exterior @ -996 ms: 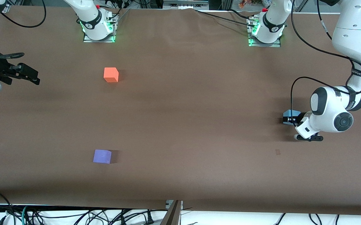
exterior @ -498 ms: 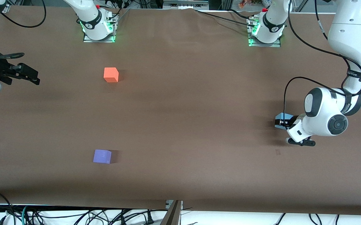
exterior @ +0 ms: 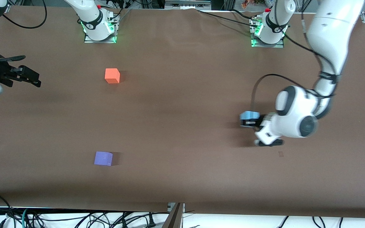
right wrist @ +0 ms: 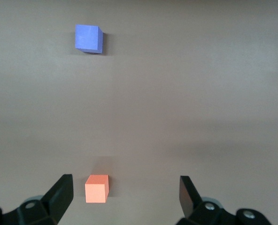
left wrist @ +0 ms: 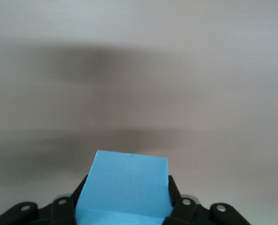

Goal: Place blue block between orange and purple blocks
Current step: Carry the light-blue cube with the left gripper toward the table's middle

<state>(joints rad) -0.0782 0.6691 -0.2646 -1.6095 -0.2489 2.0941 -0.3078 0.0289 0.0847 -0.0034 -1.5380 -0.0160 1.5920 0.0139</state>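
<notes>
While pinched in the left gripper (exterior: 252, 124), the blue block (exterior: 248, 117) was carried toward the orange block (exterior: 112, 76) and purple block (exterior: 103, 158); the right gripper (exterior: 27, 77) waited, spread.

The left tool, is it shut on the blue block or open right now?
Shut on it. The left tool has the blue block clamped between its fingers, seen plainly in the left wrist view, over bare table.

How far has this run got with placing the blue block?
Done: the left gripper is shut on the blue block, its fingers clamping it over the table's left-arm end. Left: carrying it to the bare gap between the orange block and purple block and releasing. The right gripper waits open.
</notes>
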